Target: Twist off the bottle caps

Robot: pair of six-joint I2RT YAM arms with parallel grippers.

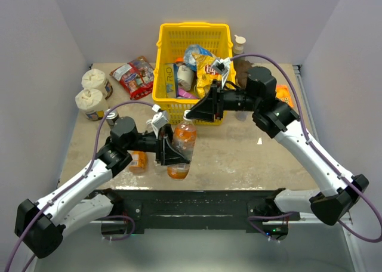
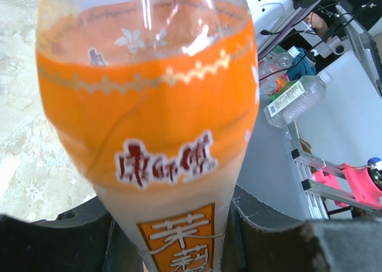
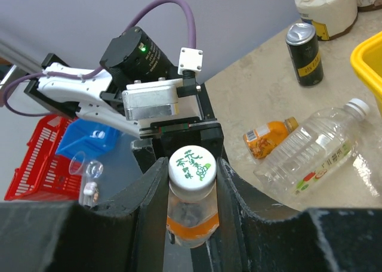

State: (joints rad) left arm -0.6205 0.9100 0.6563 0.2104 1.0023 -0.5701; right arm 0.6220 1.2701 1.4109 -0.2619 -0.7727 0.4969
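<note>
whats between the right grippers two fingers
The white cap of the orange-label bottle sits there, pinched by the right gripper on both sides. The right wrist view shows it plainly.

Yellow basket [image 1: 194, 27] at table [image 1: 239, 158] far edge. Red bag [image 1: 133, 76], two white tubs [image 1: 94, 79] by far-left corner; dark can [image 1: 111, 116] just beside nearer tub.
</note>
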